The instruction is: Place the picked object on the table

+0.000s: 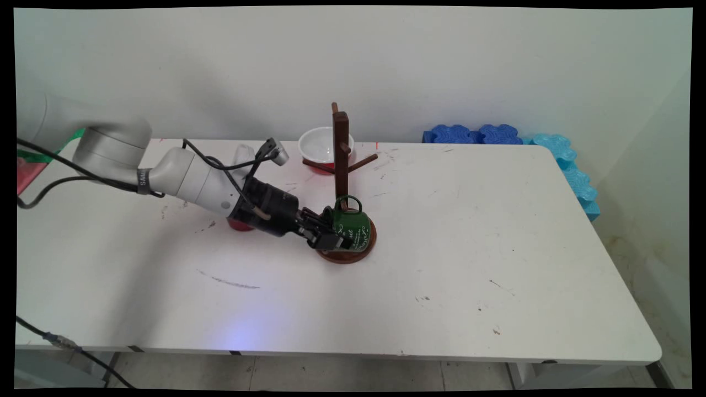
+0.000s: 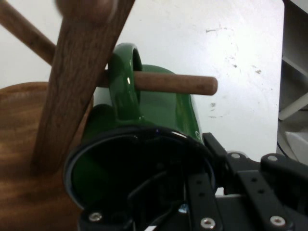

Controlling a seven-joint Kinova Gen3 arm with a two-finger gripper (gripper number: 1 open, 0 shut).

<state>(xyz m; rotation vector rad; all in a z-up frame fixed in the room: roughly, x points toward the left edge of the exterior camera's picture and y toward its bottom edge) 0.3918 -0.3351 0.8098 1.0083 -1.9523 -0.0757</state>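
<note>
My gripper [image 1: 325,234] is down low at the foot of the mug tree [image 1: 342,165], fingers closed on the rim of the green mug [image 1: 350,223]: in the hand view one finger reaches inside the mug's dark mouth and the other lies outside its wall, so I have hold of it. The mug lies on its side with its handle [image 2: 122,79] threaded over the tree's lowest peg [image 2: 175,83]; the peg passes right through the loop and sticks out beyond it. The mug's body sits just above the tree's round base [image 1: 347,253], though I cannot tell whether it touches the wood. As I judge it, the mug is already on the peg, and what is not yet done is letting go of it. The tree's other pegs are bare. Behind the tree, toward the wall, stands a white bowl [image 1: 319,146] with a red underside. A red thing [image 1: 241,225] peeks out from under my wrist, left of the tree; I cannot tell what it is. The table [image 1: 496,248] is white, scuffed and smudged with dark marks. Blue foam pieces [image 1: 551,149] run along its far right corner, well apart from the tree, and a plain pale wall closes the room behind.
</note>
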